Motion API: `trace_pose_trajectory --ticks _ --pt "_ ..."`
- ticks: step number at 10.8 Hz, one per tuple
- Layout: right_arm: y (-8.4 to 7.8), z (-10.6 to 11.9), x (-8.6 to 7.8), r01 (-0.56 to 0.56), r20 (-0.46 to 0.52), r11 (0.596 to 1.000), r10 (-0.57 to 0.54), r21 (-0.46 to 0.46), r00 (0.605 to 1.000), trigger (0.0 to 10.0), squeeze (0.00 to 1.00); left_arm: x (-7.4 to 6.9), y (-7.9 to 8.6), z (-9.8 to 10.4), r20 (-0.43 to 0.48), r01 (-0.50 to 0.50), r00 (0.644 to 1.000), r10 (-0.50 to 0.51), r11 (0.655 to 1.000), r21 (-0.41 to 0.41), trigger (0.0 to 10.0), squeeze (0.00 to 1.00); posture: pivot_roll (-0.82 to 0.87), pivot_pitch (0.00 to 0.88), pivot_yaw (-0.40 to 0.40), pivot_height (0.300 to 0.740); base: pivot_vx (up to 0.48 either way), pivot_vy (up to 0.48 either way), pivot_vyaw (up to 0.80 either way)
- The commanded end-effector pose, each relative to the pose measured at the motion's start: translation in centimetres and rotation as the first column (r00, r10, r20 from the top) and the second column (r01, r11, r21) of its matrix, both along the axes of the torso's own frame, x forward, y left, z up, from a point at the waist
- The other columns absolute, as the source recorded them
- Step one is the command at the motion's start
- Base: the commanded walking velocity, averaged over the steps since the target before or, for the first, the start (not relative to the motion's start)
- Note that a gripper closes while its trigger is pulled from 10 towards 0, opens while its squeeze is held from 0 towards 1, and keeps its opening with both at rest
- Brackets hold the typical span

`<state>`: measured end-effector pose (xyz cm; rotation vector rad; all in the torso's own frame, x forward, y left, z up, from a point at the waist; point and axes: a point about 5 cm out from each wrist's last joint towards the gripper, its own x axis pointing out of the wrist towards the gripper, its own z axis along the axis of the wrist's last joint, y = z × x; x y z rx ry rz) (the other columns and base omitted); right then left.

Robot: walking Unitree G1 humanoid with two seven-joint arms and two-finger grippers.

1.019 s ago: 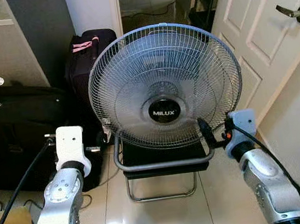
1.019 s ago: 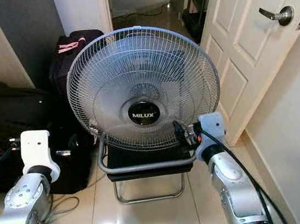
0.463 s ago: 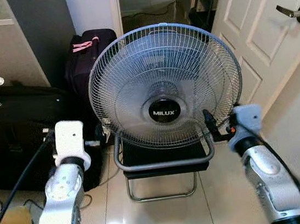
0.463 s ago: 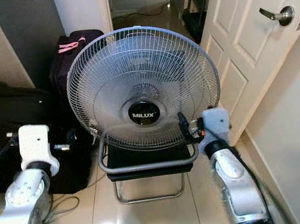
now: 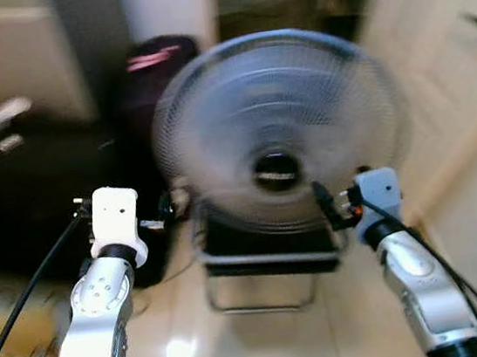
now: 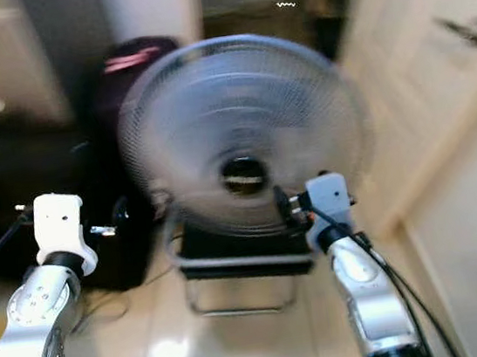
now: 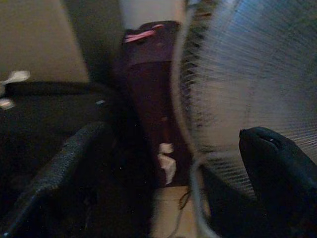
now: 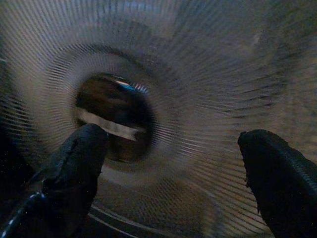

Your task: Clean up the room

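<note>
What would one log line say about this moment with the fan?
scene: blurred, camera moving | fan: on floor stand | left gripper: open, beside fan's edge | right gripper: open, facing fan's grille | contact: none seen

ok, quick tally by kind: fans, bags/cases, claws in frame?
Fans: 1, the grey floor fan on its metal stand.
Bags/cases: 2, the dark upright bag with a pink strap and the black case beside it.
Claws: 2, left claw and right claw, both open.
Total: 5
</note>
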<state>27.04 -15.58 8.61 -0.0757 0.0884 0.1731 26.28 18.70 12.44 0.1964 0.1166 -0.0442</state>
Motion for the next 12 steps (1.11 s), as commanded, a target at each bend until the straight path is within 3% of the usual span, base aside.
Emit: trace_pose_trajectory --ticks 1,2,6,12 --pt "-0.50 0.21 -0.16 0.008 0.011 1.000 -0.008 -0.006 1.000 10.0 1.00 -0.13 -0.38 0.29 0.012 0.017 1.000 -0.017 1.000 0.002 10.0 0.00 -0.09 0.000 -0.055 0.740 0.000 0.000 0.80" --pt "-0.63 0.42 -0.12 0.018 0.041 0.999 -0.017 -0.044 0.999 10.0 1.00 -0.14 -0.49 0.24 0.011 0.021 1.000 -0.021 1.000 -0.003 10.0 0.00 -0.09 0.000 -0.059 0.740 0.000 0.000 0.80" --pt "-0.64 0.19 -0.18 0.024 0.004 0.999 -0.024 0.023 1.000 10.0 1.00 -0.13 -0.68 0.25 0.016 0.029 0.999 -0.029 1.000 -0.010 10.0 0.00 -0.09 0.000 -0.063 0.740 0.000 0.309 0.70" --pt "-0.17 0.18 -0.27 -0.005 0.005 0.999 0.004 0.049 1.000 10.0 1.00 -0.10 -0.69 0.19 0.013 0.040 0.999 -0.040 0.999 -0.002 10.0 0.00 -0.09 0.000 -0.057 0.740 0.000 0.333 0.74"
